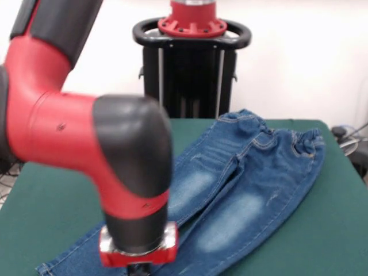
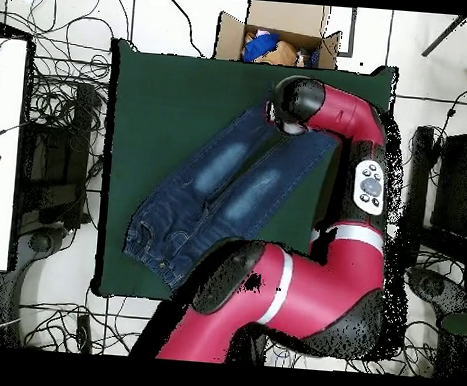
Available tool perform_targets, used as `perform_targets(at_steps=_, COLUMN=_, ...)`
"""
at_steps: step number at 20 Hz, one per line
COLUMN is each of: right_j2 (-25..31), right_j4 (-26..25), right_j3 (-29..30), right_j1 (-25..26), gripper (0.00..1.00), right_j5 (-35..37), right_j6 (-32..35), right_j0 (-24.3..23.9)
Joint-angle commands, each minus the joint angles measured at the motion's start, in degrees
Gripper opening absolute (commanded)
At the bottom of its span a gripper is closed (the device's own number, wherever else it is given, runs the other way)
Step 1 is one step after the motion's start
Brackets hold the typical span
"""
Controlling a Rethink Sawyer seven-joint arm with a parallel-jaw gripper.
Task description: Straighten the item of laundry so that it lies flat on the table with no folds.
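Both legs of the jeans (image 1: pixel 241 184) lie diagonally across the surface (image 1: pixel 52 207), and the pincer (image 1: pixel 137 269), its opening hidden, hangs over the hems, where a careless drag could bunch fabric.

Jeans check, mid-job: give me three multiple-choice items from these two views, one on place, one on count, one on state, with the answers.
1. Where does the arm's wrist hang?
A. Over the leg ends
B. Over the waistband
C. Off the table

2. How many pale faded patches show on the jeans?
A. One
B. Two
C. Four

3. How do the legs lie?
A. Rolled into a ball
B. Crossed over each other
C. Stretched out side by side

Answers: 1 A, the overhead view shows the arm's end above the leg ends, far from the waistband. 2 B, one patch on each thigh. 3 C, both legs run parallel across the table.
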Motion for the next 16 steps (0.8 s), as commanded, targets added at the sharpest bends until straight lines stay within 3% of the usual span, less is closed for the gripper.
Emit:
perform_targets(at_steps=1, right_j2=9.0, right_j4=-1.5, right_j3=-10.7, right_j1=7.5, gripper=0.00, right_j5=7.9, right_j6=-14.6, right_j0=-1.9)
perform_targets(at_steps=6, right_j2=10.0, right_j4=-2.0, right_j3=-13.4, right_j1=9.0, gripper=0.00, right_j5=8.6, right_j6=-15.5, right_j0=-2.1)
perform_targets(at_steps=12, right_j2=10.8, right_j4=-1.4, right_j3=-12.0, right_j1=7.9, gripper=0.00, right_j5=5.8, right_j6=-15.0, right_j0=-1.9)
perform_targets(at_steps=13, right_j2=10.9, right_j4=-1.3, right_j3=-11.7, right_j1=7.8, gripper=1.00, right_j5=5.2, right_j6=-14.9, right_j0=-1.8)
perform_targets(at_steps=16, right_j2=9.3, right_j4=-1.8, right_j3=-12.5, right_j1=7.6, gripper=1.00, right_j5=7.6, right_j6=-11.8, right_j0=-0.7)
